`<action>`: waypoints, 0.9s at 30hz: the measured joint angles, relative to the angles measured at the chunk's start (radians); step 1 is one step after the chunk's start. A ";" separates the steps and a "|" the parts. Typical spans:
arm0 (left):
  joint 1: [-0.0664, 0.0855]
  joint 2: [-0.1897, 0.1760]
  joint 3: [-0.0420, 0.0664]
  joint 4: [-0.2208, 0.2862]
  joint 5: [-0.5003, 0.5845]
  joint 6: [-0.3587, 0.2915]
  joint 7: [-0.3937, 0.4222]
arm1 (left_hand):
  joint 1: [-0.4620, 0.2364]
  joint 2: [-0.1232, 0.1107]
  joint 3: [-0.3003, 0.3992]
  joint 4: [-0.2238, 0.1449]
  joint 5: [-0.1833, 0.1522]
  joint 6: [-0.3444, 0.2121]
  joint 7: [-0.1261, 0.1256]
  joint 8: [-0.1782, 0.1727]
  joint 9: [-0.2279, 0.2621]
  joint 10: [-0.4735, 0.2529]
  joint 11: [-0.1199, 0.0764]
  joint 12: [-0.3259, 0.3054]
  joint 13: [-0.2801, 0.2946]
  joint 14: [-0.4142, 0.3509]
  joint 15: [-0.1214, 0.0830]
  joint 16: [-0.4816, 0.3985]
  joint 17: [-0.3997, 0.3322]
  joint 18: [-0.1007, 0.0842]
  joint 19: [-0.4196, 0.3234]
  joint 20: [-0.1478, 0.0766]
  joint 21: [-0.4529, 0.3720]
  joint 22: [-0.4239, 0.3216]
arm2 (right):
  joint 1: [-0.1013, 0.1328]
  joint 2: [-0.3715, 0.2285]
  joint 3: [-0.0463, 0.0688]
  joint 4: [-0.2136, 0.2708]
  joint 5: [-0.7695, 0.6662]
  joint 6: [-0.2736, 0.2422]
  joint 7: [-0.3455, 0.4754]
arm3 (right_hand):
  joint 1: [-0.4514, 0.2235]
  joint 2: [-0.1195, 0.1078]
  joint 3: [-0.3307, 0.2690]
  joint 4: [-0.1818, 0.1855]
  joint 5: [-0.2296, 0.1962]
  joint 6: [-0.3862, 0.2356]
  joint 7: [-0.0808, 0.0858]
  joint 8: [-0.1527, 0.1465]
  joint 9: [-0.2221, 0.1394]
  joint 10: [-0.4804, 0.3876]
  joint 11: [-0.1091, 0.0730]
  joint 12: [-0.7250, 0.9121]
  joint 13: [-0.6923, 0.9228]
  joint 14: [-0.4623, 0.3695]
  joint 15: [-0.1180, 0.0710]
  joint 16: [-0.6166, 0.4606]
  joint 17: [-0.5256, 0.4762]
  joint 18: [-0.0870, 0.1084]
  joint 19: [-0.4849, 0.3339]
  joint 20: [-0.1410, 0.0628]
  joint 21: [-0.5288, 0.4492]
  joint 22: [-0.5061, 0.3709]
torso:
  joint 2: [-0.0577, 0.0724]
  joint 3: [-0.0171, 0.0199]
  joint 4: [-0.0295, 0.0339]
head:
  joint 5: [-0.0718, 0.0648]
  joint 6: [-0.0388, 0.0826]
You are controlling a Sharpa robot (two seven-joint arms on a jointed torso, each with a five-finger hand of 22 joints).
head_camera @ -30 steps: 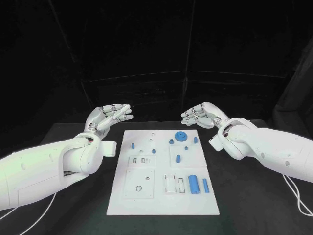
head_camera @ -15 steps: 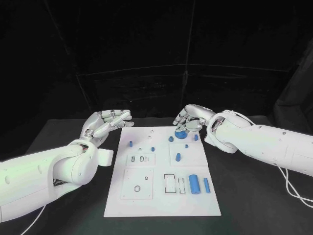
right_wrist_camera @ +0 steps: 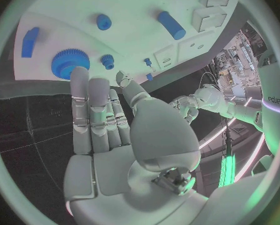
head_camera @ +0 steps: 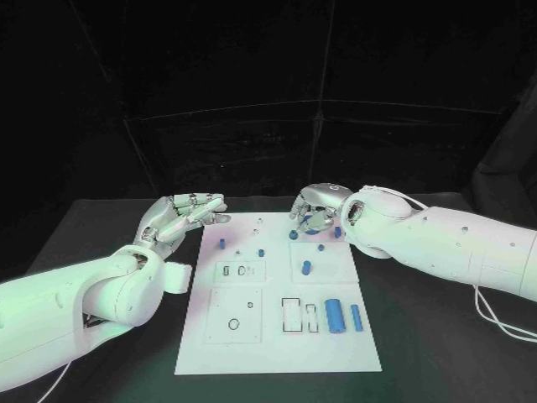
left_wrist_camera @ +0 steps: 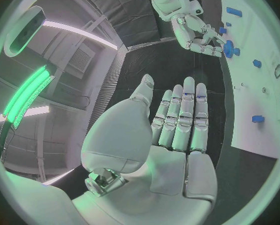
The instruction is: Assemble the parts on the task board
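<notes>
Head view: task board (head_camera: 268, 336) lies centre frame on the black table (head_camera: 87, 243), with bare dark margins left and right. Left hand (head_camera: 178, 216) sits at the board's upper left corner, over the table just off the edge, fingers loosely curled, nothing in them. Right hand (head_camera: 315, 207) hangs over the board's upper right area, fingers bent downward; it hides the parts beneath, and contact cannot be told here. Blue parts lie along the upper half; a thick blue cylinder (head_camera: 334, 313) and a thin blue bar (head_camera: 355, 316) sit lower right, near the board's edge.

Left wrist view: left hand (left_wrist_camera: 177, 130) open-palmed, fingers straight and side by side, holding nothing. Right hand (left_wrist_camera: 199, 32) at upper right, fingertips right at the blue gear (left_wrist_camera: 229, 48); grip unclear.

Right wrist view: right hand (right_wrist_camera: 109, 120) fingers extended together, tips overlapping the blue gear (right_wrist_camera: 69, 62), no gap showing. Board cut off by the circle's rim.
</notes>
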 measured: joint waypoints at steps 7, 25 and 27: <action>0.001 -0.001 0.000 0.002 -0.004 0.003 -0.006 | 0.000 0.000 0.000 -0.008 0.000 0.004 0.004 -0.004 0.000 0.000 0.000 -0.004 0.000 0.004 0.004 -0.007 0.002 0.000 0.008 -0.001 0.000 -0.001 | 0.003 0.014 0.000 -0.007 -0.028 0.041 -0.022 | -0.005 -0.005 0.025 0.001 -0.004 -0.008 -0.001 0.000 0.000 -0.012 0.002 0.000 0.000 0.004 0.004 0.092 0.085 0.000 -0.016 0.016 0.093 0.096 | 0.009 0.0000 0.0004 | 0.004 -0.003; 0.005 -0.006 0.000 -0.003 -0.006 0.004 -0.019 | 0.000 0.000 -0.002 -0.012 0.000 0.004 0.004 -0.008 0.000 0.000 0.000 -0.008 0.000 0.004 0.004 -0.012 0.004 0.000 0.015 0.000 0.000 -0.003 | 0.004 0.047 0.000 -0.033 -0.058 0.109 -0.035 | -0.025 0.007 0.082 0.007 -0.013 0.001 0.008 0.000 0.000 -0.012 0.002 0.000 0.000 0.000 0.007 0.225 0.222 -0.016 -0.009 0.023 0.227 0.255 | 0.018 0.0012 0.0045 | 0.002 -0.008; 0.006 -0.007 0.000 -0.002 -0.007 0.004 -0.021 | -0.001 0.001 -0.002 -0.012 0.000 0.004 0.004 -0.008 0.000 0.000 0.000 -0.008 0.000 0.004 0.004 -0.013 0.004 0.000 0.015 0.000 0.000 -0.003 | 0.004 0.049 0.000 -0.033 -0.059 0.114 -0.036 | -0.027 0.009 0.091 0.007 -0.013 0.004 0.011 0.000 0.000 -0.012 0.002 0.000 0.000 0.000 0.007 0.234 0.230 -0.016 -0.009 0.023 0.234 0.262 | 0.019 0.0013 0.0049 | 0.004 -0.009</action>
